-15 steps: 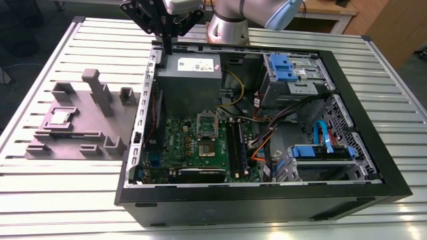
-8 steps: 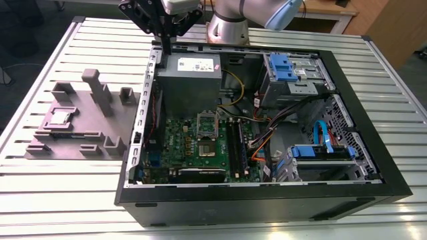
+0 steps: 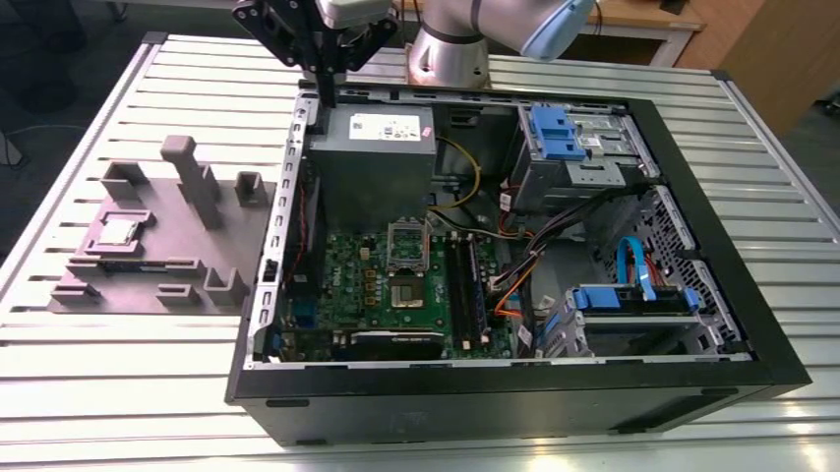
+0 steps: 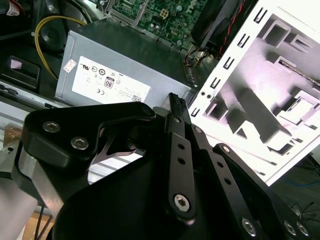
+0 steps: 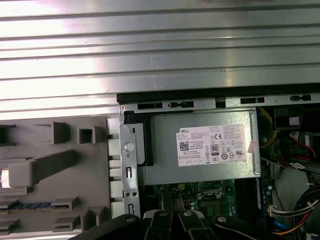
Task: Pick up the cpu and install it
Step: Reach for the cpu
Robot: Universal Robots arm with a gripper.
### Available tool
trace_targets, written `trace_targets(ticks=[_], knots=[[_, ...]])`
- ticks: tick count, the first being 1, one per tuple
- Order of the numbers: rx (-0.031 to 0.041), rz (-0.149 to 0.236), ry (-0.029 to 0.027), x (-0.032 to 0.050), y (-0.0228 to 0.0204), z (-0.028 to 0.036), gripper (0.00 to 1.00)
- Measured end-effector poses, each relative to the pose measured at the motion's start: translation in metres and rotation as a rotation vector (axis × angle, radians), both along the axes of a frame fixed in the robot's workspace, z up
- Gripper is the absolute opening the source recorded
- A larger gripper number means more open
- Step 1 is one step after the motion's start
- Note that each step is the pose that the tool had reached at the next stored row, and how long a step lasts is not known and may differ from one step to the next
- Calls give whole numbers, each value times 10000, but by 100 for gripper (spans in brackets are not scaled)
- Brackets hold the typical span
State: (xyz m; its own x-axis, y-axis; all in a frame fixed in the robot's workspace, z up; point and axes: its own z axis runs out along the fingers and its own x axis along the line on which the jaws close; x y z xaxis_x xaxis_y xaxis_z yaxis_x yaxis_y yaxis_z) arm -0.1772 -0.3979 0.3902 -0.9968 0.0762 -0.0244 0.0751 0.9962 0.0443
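Note:
The cpu (image 3: 118,231), a small silvery square chip, lies in a recess of the grey fixture block (image 3: 157,246) on the table, at the exterior view's left of the open computer case (image 3: 525,393). My gripper (image 3: 325,96) hangs above the case's far left corner, over the edge by the power supply, well away from the cpu. Its black fingers (image 4: 175,107) stand together with nothing between them. Inside the case, the green motherboard (image 3: 354,270) carries the socket (image 3: 408,246) with its silver frame.
A grey power supply (image 3: 372,152) fills the case's far left part, directly below the gripper. Blue drive cages (image 3: 565,138) and loose cables (image 3: 525,265) occupy the right half. The arm's base (image 3: 453,49) stands behind the case on the slatted metal table (image 3: 132,393).

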Motion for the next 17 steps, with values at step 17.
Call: trace_targets(ticks=[17], knots=[[0,0,0,-134,0,0,10]])
